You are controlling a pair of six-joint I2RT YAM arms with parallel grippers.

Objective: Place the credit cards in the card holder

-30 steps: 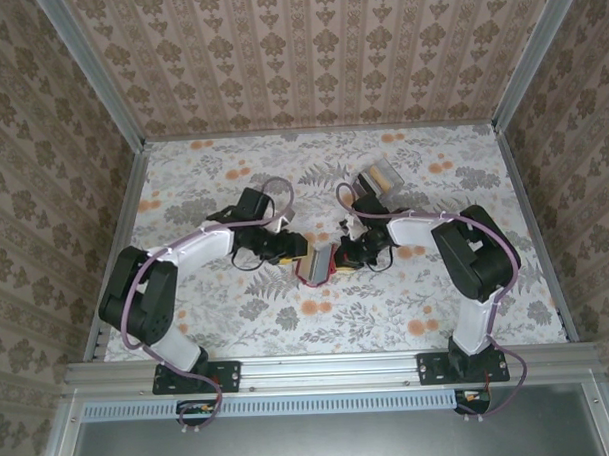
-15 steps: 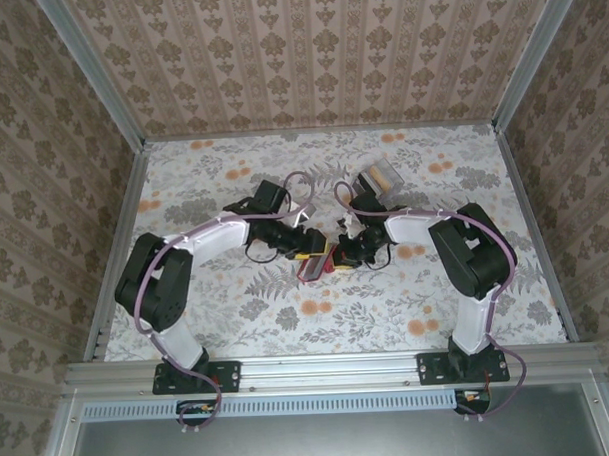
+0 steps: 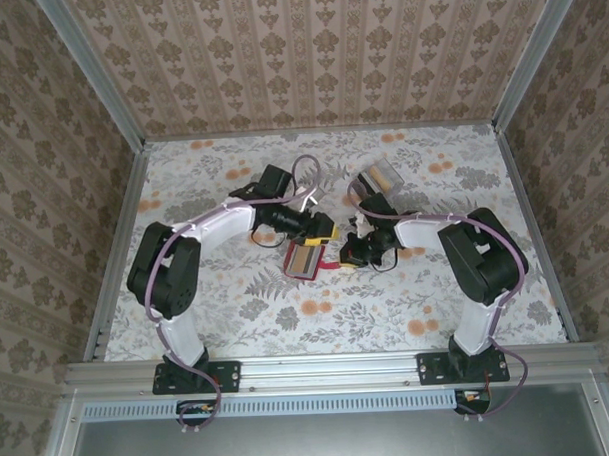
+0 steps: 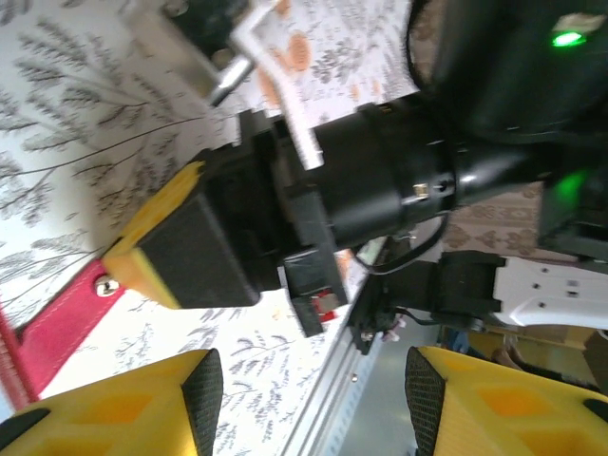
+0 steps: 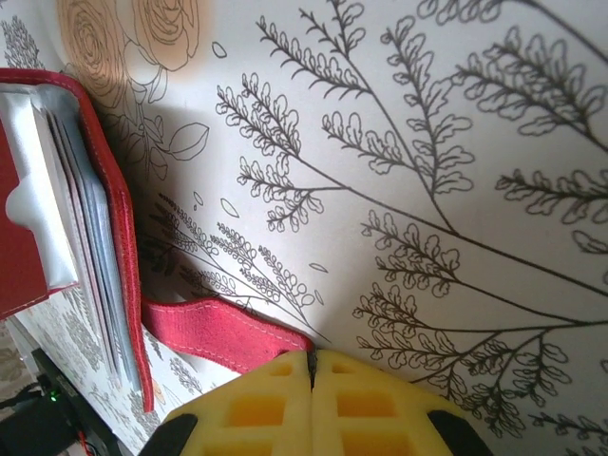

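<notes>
White cloth with grey leaves and orange flowers covered the table (image 3: pixel 238 320), and that was the biggest thing to see. Brown patterned walls (image 3: pixel 319 57) stood around it on three sides.

Next came the two arms. The left arm (image 3: pixel 210 231) bent in from the left and reached to the middle of the table. The right arm (image 3: pixel 476 257) bent in from the right and reached to the middle too, so the two ends were close together.

A clear box (image 3: pixel 378 175) sat further back on the table, behind the right arm's end, apart from the red thing.

The card holder (image 3: pixel 306 258) was red and lay in the middle of the table, between the two arm ends. It was open. In the right wrist view it was at the left edge (image 5: pixel 122 247), with thin pale credit cards (image 5: pixel 81 218) tucked side by side inside it.

The left gripper (image 3: pixel 323 232) was just behind the card holder. Its yellow fingers (image 4: pixel 123 408) stood wide apart and had nothing between them (image 4: pixel 309 375). Past them, the left wrist view showed the right gripper (image 4: pixel 142 261) low by the cloth.

The right gripper (image 3: pixel 348 256) was just to the right of the card holder. Its two yellow pads were pressed tight together (image 5: pixel 312 366), and they pinched the end of the small red tab (image 5: pixel 228 337) that stuck out from the card holder's edge and lay flat on the cloth
</notes>
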